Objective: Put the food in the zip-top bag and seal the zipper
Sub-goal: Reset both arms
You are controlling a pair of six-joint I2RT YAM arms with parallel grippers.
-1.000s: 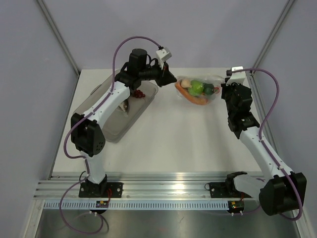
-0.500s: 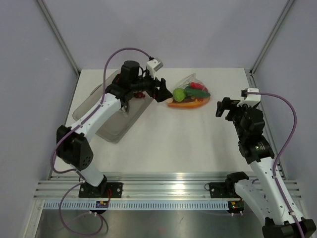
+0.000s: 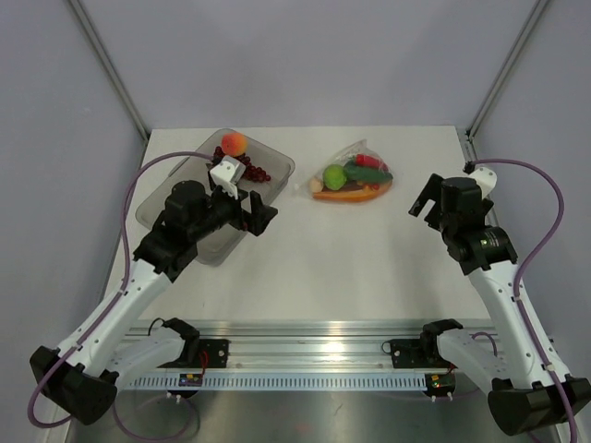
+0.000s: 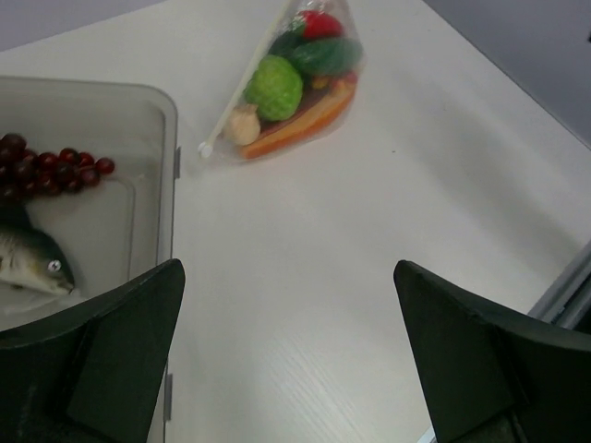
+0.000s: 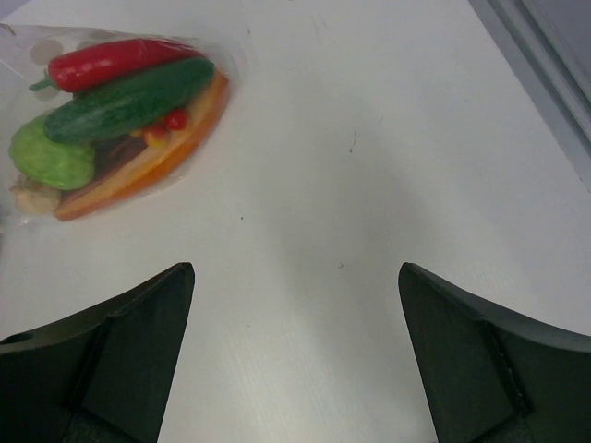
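Note:
The zip-top bag (image 3: 353, 175) lies flat on the table at the back centre, with neither gripper touching it. Inside it are a green pattypan squash, a cucumber (image 5: 129, 101), a red chili (image 5: 115, 57) and a long filled bread roll. The zipper (image 4: 242, 85) runs along the bag's left edge as a thin pale strip. A peach (image 3: 235, 143) and dark-red grapes (image 4: 55, 166) sit in the grey tray (image 3: 283, 166). My left gripper (image 3: 265, 212) hovers open by the tray's right side. My right gripper (image 3: 423, 197) is open, right of the bag.
A toy fish (image 4: 32, 263) lies in the tray below the grapes. The table's right edge and a metal frame post (image 3: 471, 138) run close behind the right arm. The rail carrying both arm bases (image 3: 305, 351) spans the near edge.
Both grippers were at the bag's two ends a second ago. They have opened, let go and drawn back toward the near edge. The bag has settled on the table, slightly further left.

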